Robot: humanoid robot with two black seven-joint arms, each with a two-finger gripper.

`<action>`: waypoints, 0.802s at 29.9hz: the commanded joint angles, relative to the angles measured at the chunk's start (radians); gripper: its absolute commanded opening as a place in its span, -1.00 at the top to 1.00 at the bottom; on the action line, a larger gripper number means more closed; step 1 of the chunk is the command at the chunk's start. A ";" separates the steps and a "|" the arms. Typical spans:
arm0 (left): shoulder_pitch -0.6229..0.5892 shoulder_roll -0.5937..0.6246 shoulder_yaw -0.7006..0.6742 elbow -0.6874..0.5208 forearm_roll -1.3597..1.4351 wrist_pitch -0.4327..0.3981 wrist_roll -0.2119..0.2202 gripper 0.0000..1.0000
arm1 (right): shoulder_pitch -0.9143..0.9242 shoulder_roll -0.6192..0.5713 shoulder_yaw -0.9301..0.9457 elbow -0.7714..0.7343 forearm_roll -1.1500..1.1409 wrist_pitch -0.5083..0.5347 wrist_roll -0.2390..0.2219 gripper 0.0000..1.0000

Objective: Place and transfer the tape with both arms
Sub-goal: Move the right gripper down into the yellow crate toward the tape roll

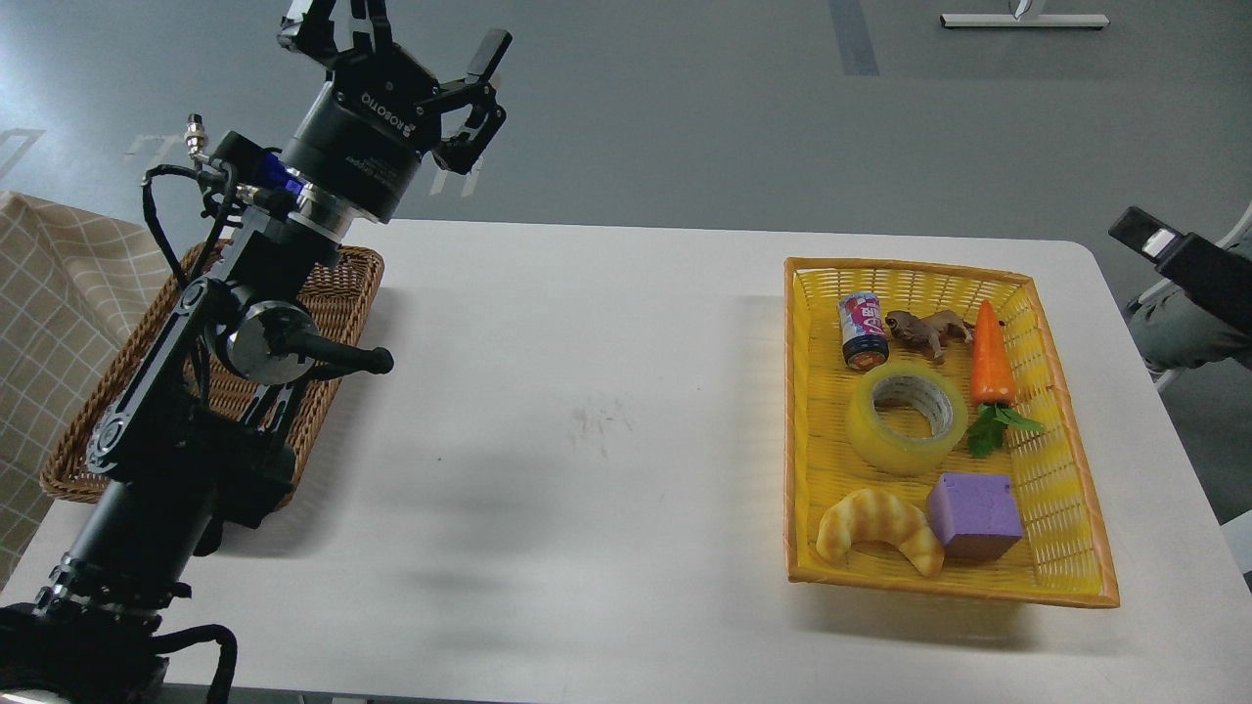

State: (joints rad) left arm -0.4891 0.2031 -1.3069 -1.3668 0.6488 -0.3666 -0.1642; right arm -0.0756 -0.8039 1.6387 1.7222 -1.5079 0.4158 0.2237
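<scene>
The tape (pixel 908 416), a thick translucent yellow roll with a white-grey core, lies flat in the middle of the yellow basket (pixel 910 265) on the right of the white table. My left gripper (pixel 391 37) is open and empty. It is raised high above the table's far left corner, far from the tape. Of my right arm only a dark block with a white-marked tip (pixel 1164 249) shows at the right edge, beyond the table and apart from the basket. Its fingers cannot be told apart.
The yellow basket also holds a small can (pixel 862 330), a toy animal (pixel 926 330), a carrot (pixel 990 357), a purple block (pixel 973 515) and a croissant (pixel 880 528). A brown wicker basket (pixel 117 420) lies under my left arm. A checkered cloth (pixel 59 293) is at the left.
</scene>
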 commanded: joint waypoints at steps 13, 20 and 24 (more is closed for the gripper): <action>0.001 0.010 -0.006 0.002 -0.003 -0.003 -0.002 -0.96 | 0.003 0.075 -0.075 -0.065 -0.329 0.028 -0.170 -0.98; 0.003 0.010 -0.005 0.002 -0.003 -0.003 -0.002 -0.96 | 0.154 0.183 -0.226 -0.118 -0.610 0.029 -0.188 -0.98; 0.003 0.010 -0.006 0.002 -0.001 -0.003 -0.002 -0.96 | 0.177 0.226 -0.287 -0.133 -0.674 0.043 -0.207 -0.98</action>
State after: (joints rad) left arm -0.4862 0.2124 -1.3117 -1.3652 0.6469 -0.3696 -0.1657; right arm 0.0827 -0.6015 1.3939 1.5993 -2.1510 0.4499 0.0269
